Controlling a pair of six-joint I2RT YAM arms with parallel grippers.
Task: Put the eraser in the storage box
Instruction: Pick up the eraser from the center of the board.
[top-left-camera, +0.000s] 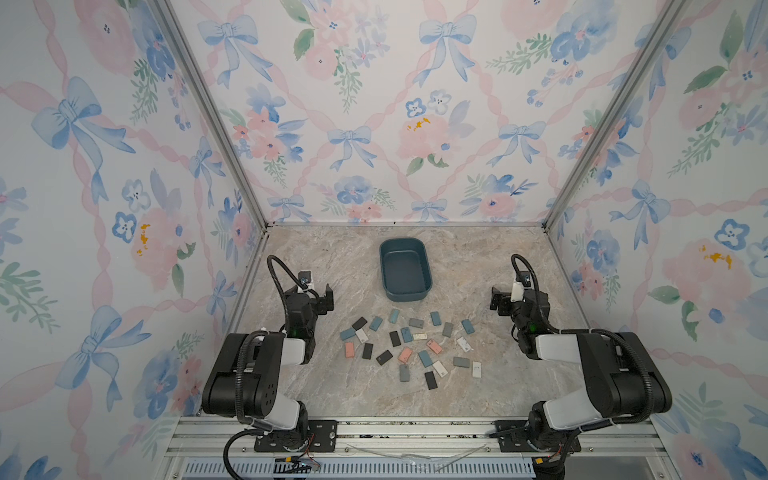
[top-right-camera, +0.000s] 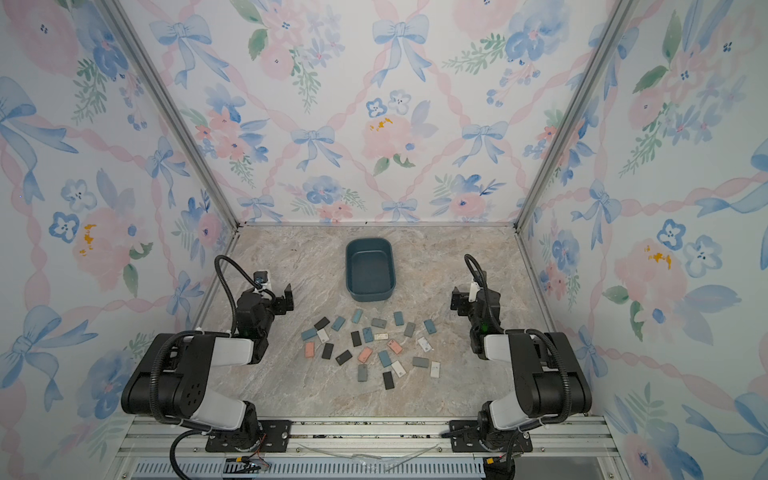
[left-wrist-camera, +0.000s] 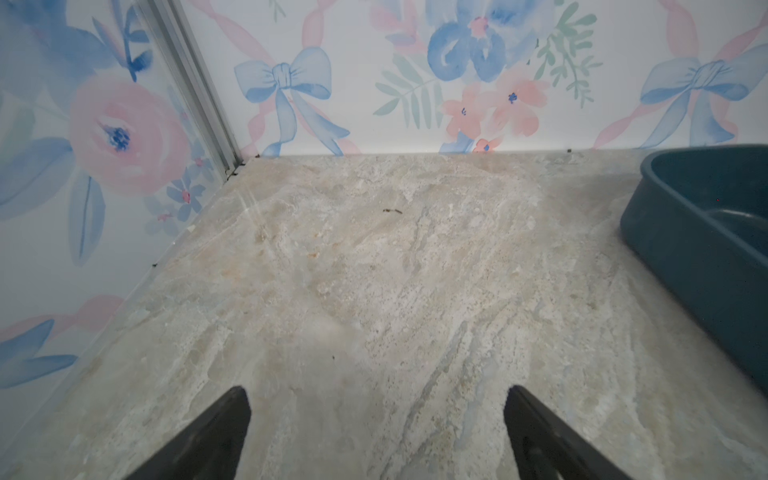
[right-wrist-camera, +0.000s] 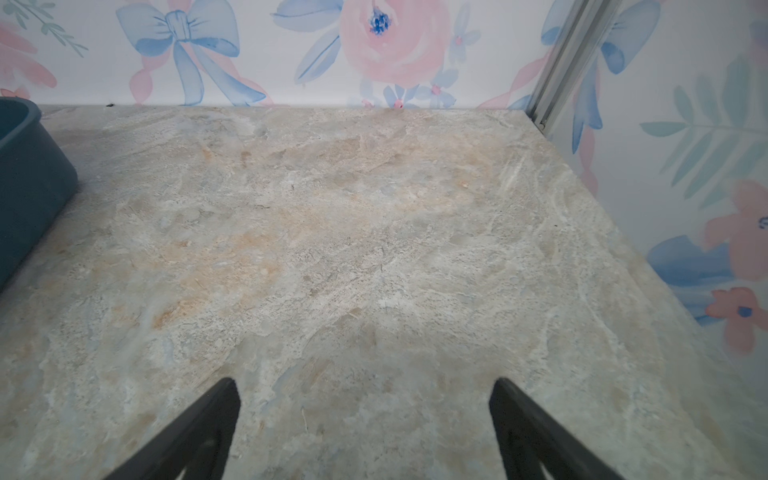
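The storage box (top-left-camera: 409, 296) (top-right-camera: 371, 296) is a dark teal tub standing empty on the marble table, toward the back middle. Several small erasers (top-left-camera: 405, 354) (top-right-camera: 365, 354), in black, grey, blue, pink and white, lie scattered flat in front of it. My left gripper (top-left-camera: 322, 296) (top-right-camera: 282, 297) hovers left of the box, open and empty. My right gripper (top-left-camera: 500, 300) (top-right-camera: 459, 301) hovers to its right, also open and empty. The left wrist view shows the left gripper (left-wrist-camera: 376, 390) over bare marble beside the box wall (left-wrist-camera: 698, 249). The right gripper (right-wrist-camera: 363, 381) likewise, near the box (right-wrist-camera: 29, 178). No eraser shows in either wrist view.
Floral walls with aluminium corner posts (top-left-camera: 216, 124) close the table in on three sides. Both arm bases sit on a metal rail (top-left-camera: 415, 432) at the front edge, with a clear plastic scrap (top-left-camera: 415, 453) lying there.
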